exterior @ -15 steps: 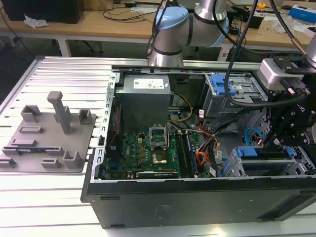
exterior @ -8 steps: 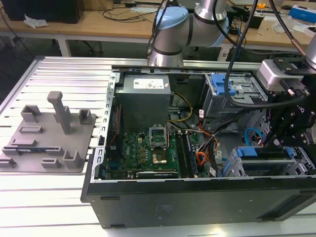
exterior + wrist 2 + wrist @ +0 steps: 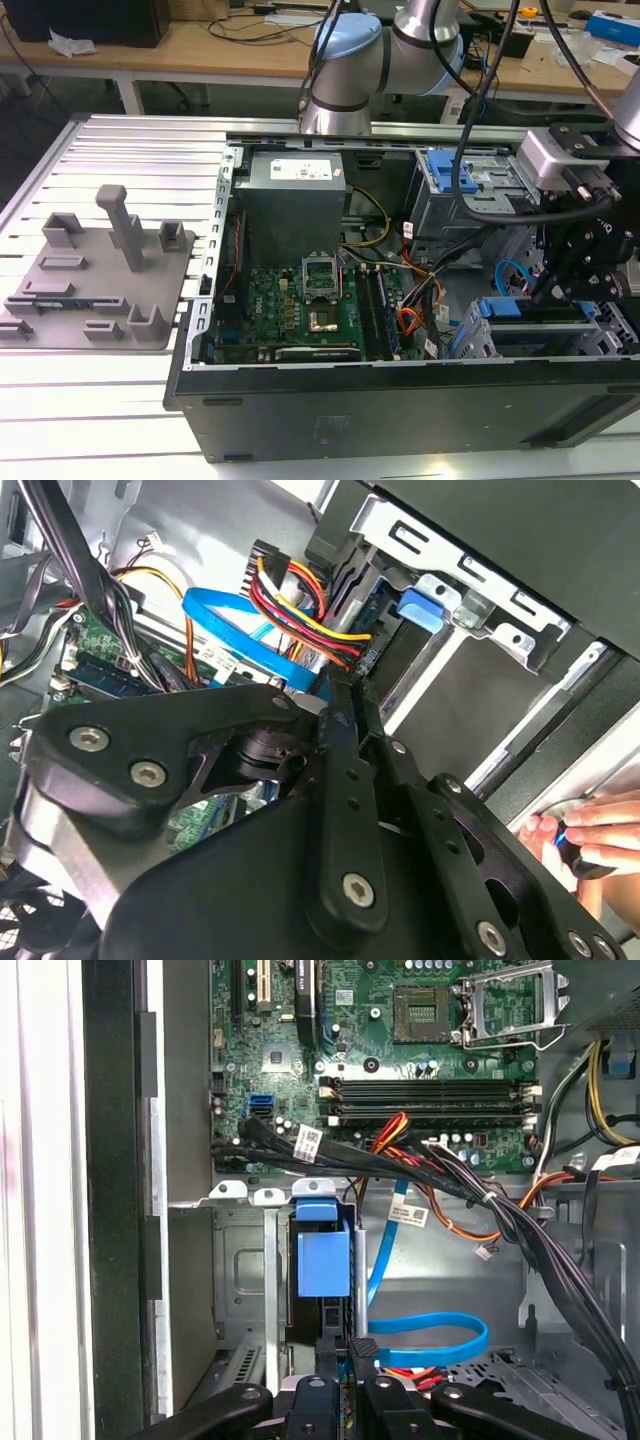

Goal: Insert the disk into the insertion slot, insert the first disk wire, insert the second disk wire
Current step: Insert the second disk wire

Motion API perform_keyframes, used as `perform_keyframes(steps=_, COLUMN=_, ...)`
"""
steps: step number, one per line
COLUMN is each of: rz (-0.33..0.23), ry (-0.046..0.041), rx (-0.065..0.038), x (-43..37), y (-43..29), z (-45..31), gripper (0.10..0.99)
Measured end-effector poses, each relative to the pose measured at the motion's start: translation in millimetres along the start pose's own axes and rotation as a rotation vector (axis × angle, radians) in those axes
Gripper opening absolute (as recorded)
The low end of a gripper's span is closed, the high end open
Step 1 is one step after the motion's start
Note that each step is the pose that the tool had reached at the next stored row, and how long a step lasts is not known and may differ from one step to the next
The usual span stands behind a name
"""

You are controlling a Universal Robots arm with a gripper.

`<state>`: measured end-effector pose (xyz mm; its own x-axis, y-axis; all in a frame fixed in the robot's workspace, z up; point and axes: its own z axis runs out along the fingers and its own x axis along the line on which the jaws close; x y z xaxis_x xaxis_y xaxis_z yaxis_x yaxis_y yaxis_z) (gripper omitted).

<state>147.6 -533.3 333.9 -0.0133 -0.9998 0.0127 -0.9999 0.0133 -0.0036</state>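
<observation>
Inside the open computer case [image 3: 300,400], the disk [image 3: 322,1260] already sits in the insertion slot [image 3: 520,335], its blue carrier showing at the cage mouth on the exterior view's right. A blue flat cable [image 3: 430,1335] and a red-yellow wire bundle [image 3: 300,610] lie just beside it. Above the slot the arm reaches down, and its claw [image 3: 345,1360] pinches a black connector [image 3: 345,695] at the disk's end. A person's fingers [image 3: 580,830] hold a small black object beyond the case edge.
</observation>
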Motion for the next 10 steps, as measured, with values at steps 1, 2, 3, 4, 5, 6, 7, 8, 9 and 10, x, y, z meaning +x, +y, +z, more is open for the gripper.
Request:
perform_keyframes(steps=1, rz=0.0, ry=0.0017, rx=0.0, x=0.2, y=0.0, z=-0.9, gripper=0.161)
perform_keyframes(steps=2, rz=0.0, ry=-0.0014, rx=0.0, x=0.7, y=-0.1, z=0.4, gripper=0.173)
perform_keyframes(steps=3, rz=0.0, ry=-0.0029, rx=-0.001, x=0.6, y=0.0, z=-0.1, gripper=0.231)
perform_keyframes(steps=4, rz=0.0, ry=-0.0042, rx=-0.001, x=0.7, y=0.1, z=-1.6, gripper=0.231)
perform_keyframes(steps=5, rz=0.0, ry=-0.0026, rx=-0.002, x=0.7, y=0.1, z=-4.6, gripper=0.29)
perform_keyframes(steps=6, rz=0.0, ry=-0.0019, rx=-0.002, x=0.7, y=0.0, z=-10.8, gripper=0.361)
perform_keyframes(steps=7, rz=0.0, ry=-0.0018, rx=-0.003, x=0.9, y=0.0, z=-17.9, gripper=0.361)
perform_keyframes(steps=8, rz=0.0, ry=-0.0018, rx=-0.003, x=0.9, y=0.0, z=-23.8, gripper=0.361)
perform_keyframes(steps=9, rz=0.0, ry=-0.0017, rx=-0.003, x=0.9, y=-0.1, z=-28.8, gripper=0.361)
perform_keyframes(steps=10, rz=0.0, ry=-0.0018, rx=-0.003, x=1.1, y=-0.1, z=-37.5, gripper=0.361)
